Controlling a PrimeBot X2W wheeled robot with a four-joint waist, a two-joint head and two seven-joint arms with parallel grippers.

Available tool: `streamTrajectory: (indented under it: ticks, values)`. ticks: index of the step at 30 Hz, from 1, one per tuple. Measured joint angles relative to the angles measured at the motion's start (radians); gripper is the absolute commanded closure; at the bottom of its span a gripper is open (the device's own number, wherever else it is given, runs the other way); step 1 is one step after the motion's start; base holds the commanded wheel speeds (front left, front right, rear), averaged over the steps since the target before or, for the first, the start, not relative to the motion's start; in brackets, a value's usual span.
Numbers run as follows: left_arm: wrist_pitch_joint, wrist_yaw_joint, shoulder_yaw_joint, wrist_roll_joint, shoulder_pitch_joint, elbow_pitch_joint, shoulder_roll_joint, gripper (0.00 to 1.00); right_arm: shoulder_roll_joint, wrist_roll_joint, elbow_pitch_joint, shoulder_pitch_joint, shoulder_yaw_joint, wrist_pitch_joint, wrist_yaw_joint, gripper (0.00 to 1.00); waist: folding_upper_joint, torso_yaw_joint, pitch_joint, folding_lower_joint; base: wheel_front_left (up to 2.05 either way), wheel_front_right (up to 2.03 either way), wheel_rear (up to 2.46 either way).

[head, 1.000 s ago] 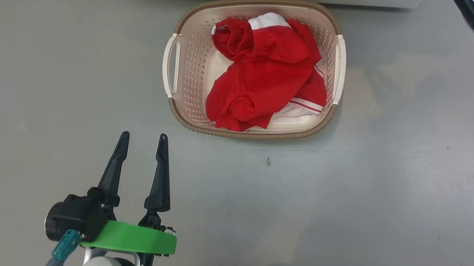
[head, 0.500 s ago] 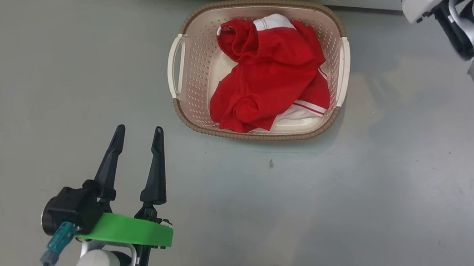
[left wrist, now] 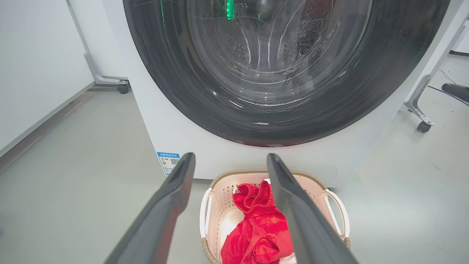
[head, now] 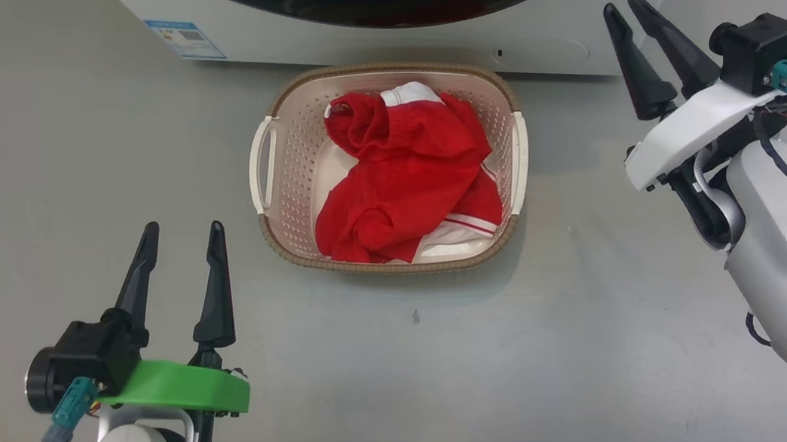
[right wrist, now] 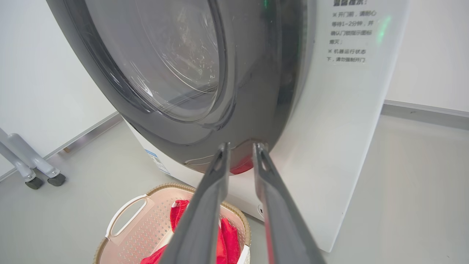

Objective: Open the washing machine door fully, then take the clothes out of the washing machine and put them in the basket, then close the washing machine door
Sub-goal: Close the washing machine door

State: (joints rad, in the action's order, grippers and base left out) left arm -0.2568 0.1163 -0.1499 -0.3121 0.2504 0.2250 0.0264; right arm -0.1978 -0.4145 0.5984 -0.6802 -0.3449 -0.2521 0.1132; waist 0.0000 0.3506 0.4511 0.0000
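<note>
The washing machine (head: 278, 34) stands at the top of the head view, and the washing machine door (left wrist: 256, 73) lies flat against its front, black rim around clear glass. In front of it on the floor is the basket (head: 399, 266), with the red and white clothes (head: 403, 181) bunched inside. My left gripper (head: 181, 227) hovers at the lower left, open and empty, left of the basket. My right gripper (head: 623, 4) is to the right of the basket near the machine's lower right corner, fingers a little apart with nothing between them. In the right wrist view, my right gripper (right wrist: 240, 147) points at the door's lower rim (right wrist: 256, 110).
A blue label (head: 191, 38) marks the machine's lower left front. Wheeled frame legs stand on either side of the machine (left wrist: 122, 88) (left wrist: 421, 124). White wall panels run behind, and grey floor lies around the basket.
The head camera has tilted up, showing more of the machine. My right arm has come down and back from the machine, and its fingers have parted slightly. The left gripper stays open.
</note>
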Motion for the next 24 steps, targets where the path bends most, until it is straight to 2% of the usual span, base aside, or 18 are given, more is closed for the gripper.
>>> streamTrajectory:
  ticks: [12, 15, 24]
  values:
    - [0.0, -0.023, 0.085, 0.063, -0.046, 0.028, 0.0, 0.0, 0.04, 0.002, -0.137, 0.187, 0.101, 0.0, -0.003, 0.0, 0.0, -0.122, -0.099, 0.0, 0.0, 0.0, 0.0]
    - [0.0, -0.024, 0.104, 0.069, -0.065, 0.035, 0.0, 0.0, 0.051, 0.002, -0.167, 0.251, 0.131, 0.0, -0.019, 0.0, 0.0, -0.15, -0.13, 0.0, 0.0, 0.0, 0.0]
    - [0.0, -0.038, 0.157, 0.082, -0.142, 0.05, 0.001, 0.0, 0.089, 0.035, -0.228, 0.416, 0.162, 0.0, -0.029, 0.0, 0.0, -0.222, -0.232, 0.0, 0.0, 0.0, 0.0]
